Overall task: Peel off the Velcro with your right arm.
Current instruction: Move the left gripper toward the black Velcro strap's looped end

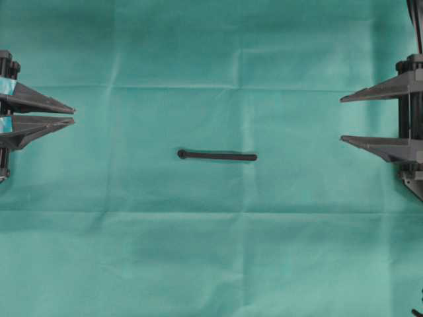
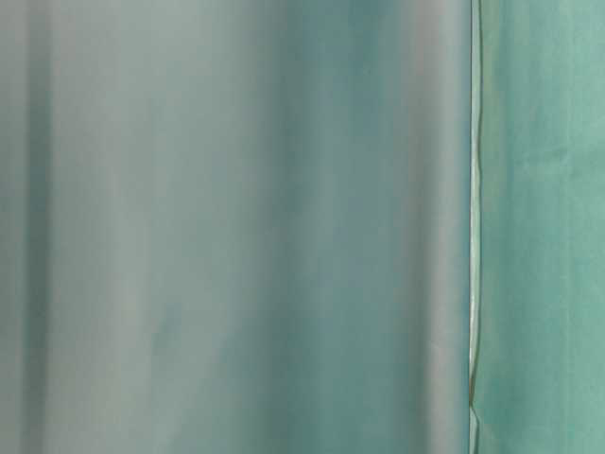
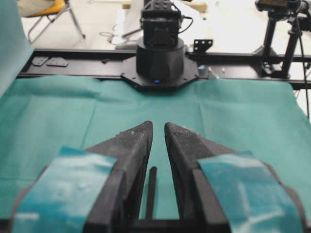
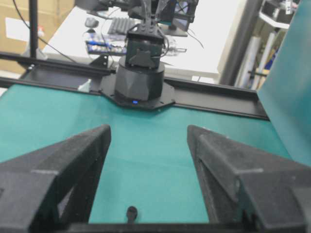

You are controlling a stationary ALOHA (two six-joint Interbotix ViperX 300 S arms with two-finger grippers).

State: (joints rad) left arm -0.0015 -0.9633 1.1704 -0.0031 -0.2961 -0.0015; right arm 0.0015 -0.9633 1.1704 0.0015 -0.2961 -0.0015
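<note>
One Velcro strap (image 1: 218, 156) lies flat mid-cloth (image 1: 198, 251), knob end toward the left edge. Two grippers wait at opposite edges — left gripper (image 1: 73, 115) nearly closed, right gripper (image 1: 342, 119) spread apart — both grasping nothing.

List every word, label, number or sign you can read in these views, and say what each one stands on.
None can be read in any view.
Black Velcro strap on the green cloth: no marking.
Teal tape on the left gripper: blank.
Boxes and equipment behind the right gripper: too blurred to read.
</note>
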